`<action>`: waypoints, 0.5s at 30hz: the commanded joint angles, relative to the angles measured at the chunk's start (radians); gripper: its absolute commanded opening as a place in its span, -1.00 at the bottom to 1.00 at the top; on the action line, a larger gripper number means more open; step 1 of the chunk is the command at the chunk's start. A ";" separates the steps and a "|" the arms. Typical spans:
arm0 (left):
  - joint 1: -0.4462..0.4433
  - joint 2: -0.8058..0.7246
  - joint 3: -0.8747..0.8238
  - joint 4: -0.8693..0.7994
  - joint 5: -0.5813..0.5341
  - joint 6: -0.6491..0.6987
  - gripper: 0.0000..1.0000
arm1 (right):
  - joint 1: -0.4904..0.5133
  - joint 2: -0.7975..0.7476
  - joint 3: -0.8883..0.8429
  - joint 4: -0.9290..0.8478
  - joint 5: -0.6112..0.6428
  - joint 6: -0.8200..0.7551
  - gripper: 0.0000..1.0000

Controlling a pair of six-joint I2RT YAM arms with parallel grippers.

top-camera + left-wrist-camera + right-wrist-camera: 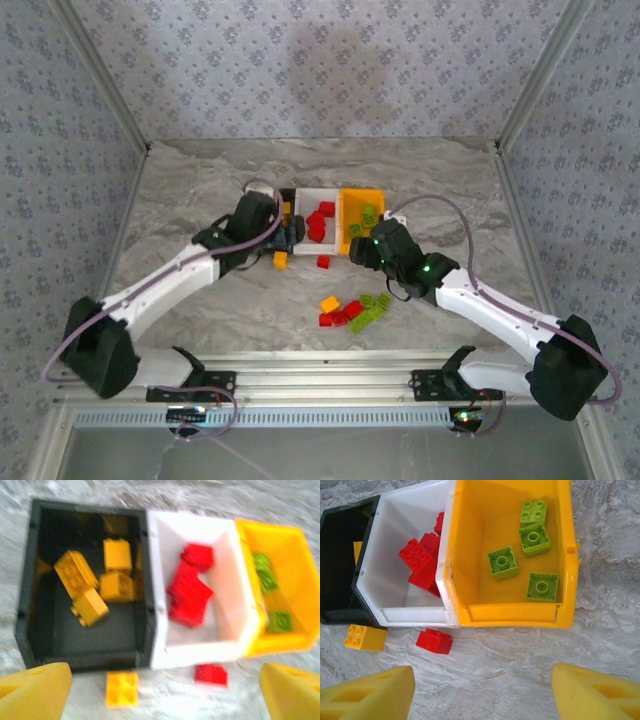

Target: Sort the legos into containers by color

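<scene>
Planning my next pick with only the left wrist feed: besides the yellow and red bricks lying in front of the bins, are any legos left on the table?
Observer: Yes. The top camera shows a cluster of loose bricks, red, orange and green, lying on the table closer to the robot.
Operator: Where is the right claw?
Observer: The right claw stands open on the near side of the orange bin, nothing between its fingers.
Operator: How many greens in that bin? My picture is blurred.
Observer: Four green bricks, by the right wrist camera.

Left tool, right tool: jaws spread wide.
</scene>
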 commanded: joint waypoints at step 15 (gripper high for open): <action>-0.138 0.174 -0.270 0.242 -0.271 0.042 0.62 | 0.005 -0.036 -0.021 -0.022 0.027 0.033 0.48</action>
